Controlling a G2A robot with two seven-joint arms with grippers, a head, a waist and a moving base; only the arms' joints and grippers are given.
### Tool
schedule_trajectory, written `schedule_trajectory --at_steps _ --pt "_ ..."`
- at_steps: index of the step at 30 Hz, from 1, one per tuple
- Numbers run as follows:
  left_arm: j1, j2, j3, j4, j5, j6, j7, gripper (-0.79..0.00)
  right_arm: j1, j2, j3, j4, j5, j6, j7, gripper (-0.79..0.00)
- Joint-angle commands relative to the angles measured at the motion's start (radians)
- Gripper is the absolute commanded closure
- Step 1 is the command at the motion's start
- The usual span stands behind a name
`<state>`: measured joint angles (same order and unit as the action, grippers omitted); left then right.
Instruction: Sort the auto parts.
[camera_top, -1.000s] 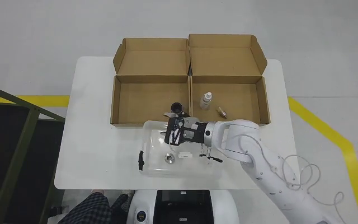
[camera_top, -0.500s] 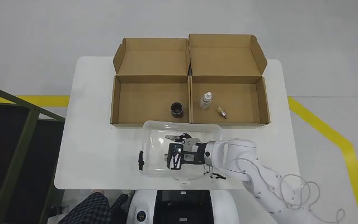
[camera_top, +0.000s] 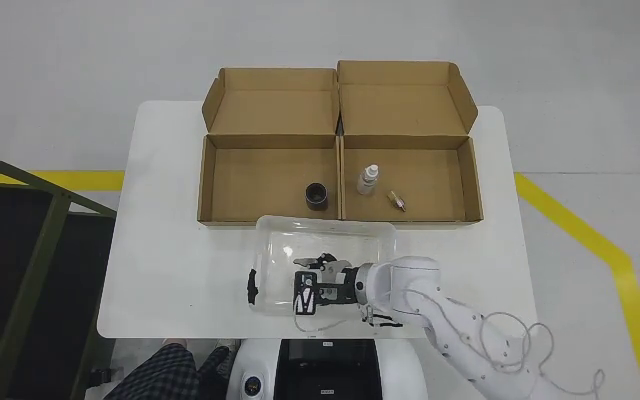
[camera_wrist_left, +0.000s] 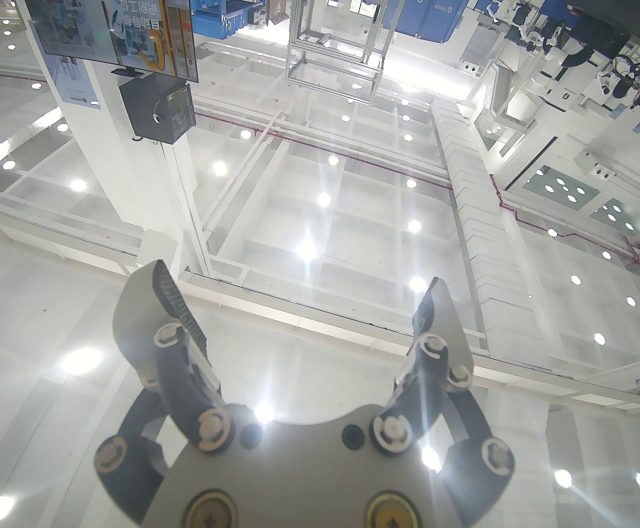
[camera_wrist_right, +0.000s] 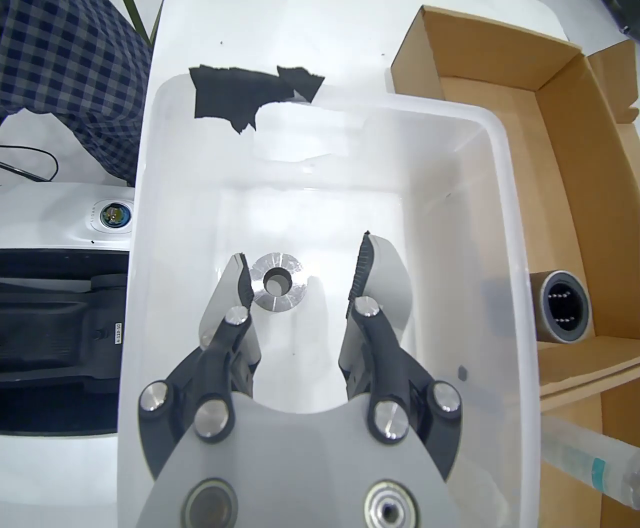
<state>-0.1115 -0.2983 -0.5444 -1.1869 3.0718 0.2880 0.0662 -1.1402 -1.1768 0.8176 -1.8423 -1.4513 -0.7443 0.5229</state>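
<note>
Centrally, white table (camera_top: 165, 210), clear bin (camera_top: 280, 240), grey floor (camera_top: 100, 60), yellow stripe (camera_top: 90, 180), ceiling lamps (camera_wrist_left: 306, 251).

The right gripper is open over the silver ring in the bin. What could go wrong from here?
1. The ring lies off centre in the right gripper, close to one of the open jaws, so closing may push or tilt it rather than grip it.
2. The ring is thick and stands on end on the floor of the bin; the jaws may scrape that floor or slip off the ring.
</note>
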Motion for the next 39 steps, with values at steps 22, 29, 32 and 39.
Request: schedule_trajectory --at_steps 22,29,32,39 --pt "0.000 0.000 0.000 0.000 0.000 0.000 0.000 -0.785 0.030 -0.008 -0.019 0.013 0.044 -0.044 -0.034 -0.394" --pt "0.000 0.000 0.000 0.000 0.000 0.000 0.000 -0.785 0.027 -0.005 -0.013 0.019 0.041 -0.047 -0.034 -0.431" --pt "0.000 0.000 0.000 0.000 0.000 0.000 0.000 -0.785 0.042 -0.009 -0.019 0.042 0.045 -0.027 -0.034 -0.431" --pt "0.000 0.000 0.000 0.000 0.000 0.000 0.000 -0.785 0.080 -0.024 -0.044 0.094 0.062 0.005 -0.035 -0.468"
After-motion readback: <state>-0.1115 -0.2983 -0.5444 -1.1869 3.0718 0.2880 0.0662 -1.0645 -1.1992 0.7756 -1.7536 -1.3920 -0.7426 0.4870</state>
